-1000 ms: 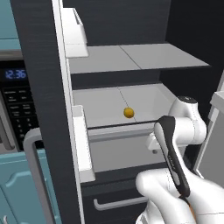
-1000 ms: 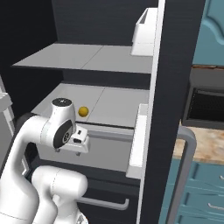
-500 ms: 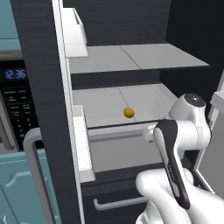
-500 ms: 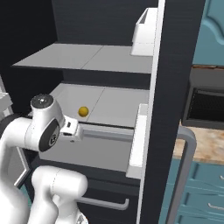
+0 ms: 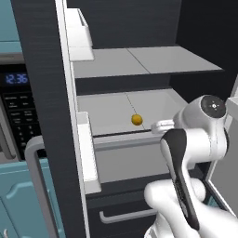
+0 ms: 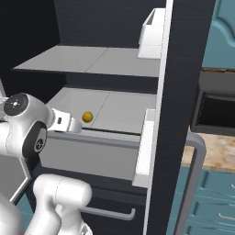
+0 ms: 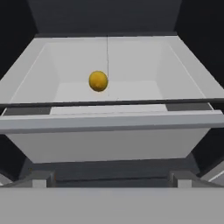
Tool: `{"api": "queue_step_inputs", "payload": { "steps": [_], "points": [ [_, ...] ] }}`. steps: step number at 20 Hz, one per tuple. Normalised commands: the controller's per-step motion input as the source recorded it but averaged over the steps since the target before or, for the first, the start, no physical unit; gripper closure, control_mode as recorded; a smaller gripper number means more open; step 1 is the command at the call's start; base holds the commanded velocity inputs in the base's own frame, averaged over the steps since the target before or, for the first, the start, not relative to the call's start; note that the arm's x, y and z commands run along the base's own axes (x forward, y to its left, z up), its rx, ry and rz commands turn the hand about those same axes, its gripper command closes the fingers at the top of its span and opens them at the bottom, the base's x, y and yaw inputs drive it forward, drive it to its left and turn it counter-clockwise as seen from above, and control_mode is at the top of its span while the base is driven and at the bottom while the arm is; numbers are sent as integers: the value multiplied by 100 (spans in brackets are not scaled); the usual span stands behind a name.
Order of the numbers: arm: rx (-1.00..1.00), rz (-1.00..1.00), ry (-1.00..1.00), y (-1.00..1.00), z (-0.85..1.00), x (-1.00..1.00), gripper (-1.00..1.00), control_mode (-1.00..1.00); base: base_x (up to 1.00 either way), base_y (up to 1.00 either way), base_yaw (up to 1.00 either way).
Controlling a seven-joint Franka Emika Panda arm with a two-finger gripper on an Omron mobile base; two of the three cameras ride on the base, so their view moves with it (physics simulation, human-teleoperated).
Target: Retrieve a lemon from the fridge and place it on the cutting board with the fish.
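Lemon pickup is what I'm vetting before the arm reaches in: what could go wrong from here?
1. The lemon sits on the shelf above the grey front lip of the fridge bin; a low, straight reach could strike it.
2. The open gripper looks aimed slightly right of the lemon, so it may need re-centring first.
3. The fruit is round on a smooth fridge shelf, so one finger touching first could roll it away.
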Motion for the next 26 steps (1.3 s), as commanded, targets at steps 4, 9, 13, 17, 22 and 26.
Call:
{"api": "queue_step_inputs", "payload": {
  "steps": [4, 9, 13, 17, 22, 26],
  "points": [
    [-2, -9, -14, 18, -4, 21, -100, -100, 0, 0, 0],
    [1, 0, 0, 3, -1, 29, -100, -100, 0, 0, 0],
    [0, 2, 0, 0, -8, 46, -100, -100, 0, 0, 0],
    [0, 9, 6, 0, -16, 56, -100, -100, 0, 0, 0],
    [0, 7, 6, 0, -31, 44, -100, -100, 0, 0, 0],
    [0, 3, 2, 0, -15, 27, -100, -100, 0, 0, 0]
  ]
}}
